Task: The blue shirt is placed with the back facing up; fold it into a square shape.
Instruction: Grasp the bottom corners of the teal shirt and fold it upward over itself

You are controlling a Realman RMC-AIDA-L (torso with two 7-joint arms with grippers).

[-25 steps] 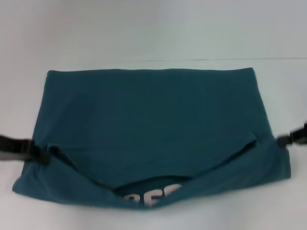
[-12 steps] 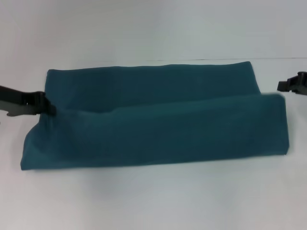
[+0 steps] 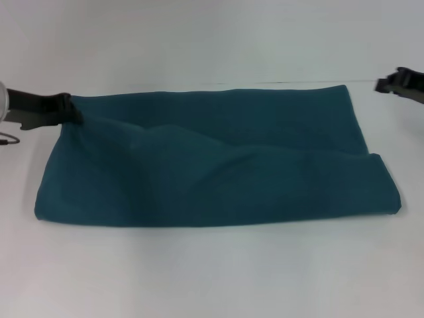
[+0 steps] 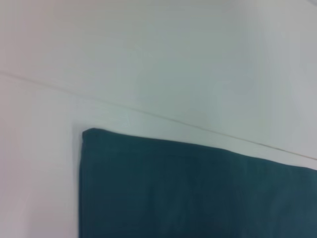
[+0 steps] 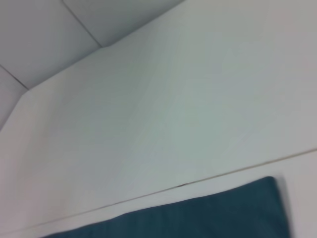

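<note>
The left gripper (image 3: pixel 71 110) seems pinched on the far left corner of the shirt (image 3: pixel 212 165), though its tips are hard to make out. If it lifts off without letting go, the fold drags askew. The right gripper (image 3: pixel 385 85) hovers clear beyond the far right corner; whether it is spread I cannot tell. The shirt lies folded on the worktop (image 3: pixel 212 271), rumpled mid-panel.

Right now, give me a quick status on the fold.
Left gripper at the blue shirt's far left corner. Right gripper clear of it, far right. Shirt doubled into a wide band. Nothing in the way.
</note>
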